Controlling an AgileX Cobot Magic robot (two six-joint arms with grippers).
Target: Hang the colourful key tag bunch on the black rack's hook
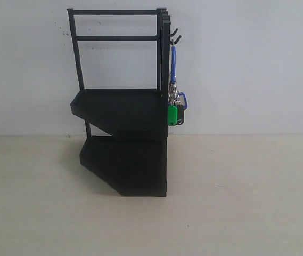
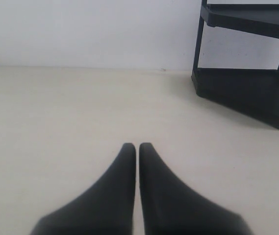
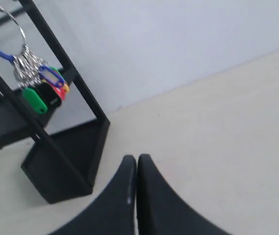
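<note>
The black rack (image 1: 124, 114) stands at the back of the table against the white wall. The colourful key tag bunch (image 1: 175, 109) hangs by its blue loop from a small hook (image 1: 175, 38) on the rack's right side, and also shows in the right wrist view as the bunch (image 3: 40, 88) beside the rack's frame (image 3: 56, 147). My right gripper (image 3: 137, 157) is shut and empty, over the table away from the rack. My left gripper (image 2: 137, 145) is shut and empty, with the rack's lower shelf (image 2: 257, 93) ahead of it. Neither gripper shows in the exterior view.
A pale beige table (image 1: 236, 202) meets a white wall (image 1: 247, 64) at the back. A second small hook (image 1: 174, 32) sits just above the one that carries the bunch.
</note>
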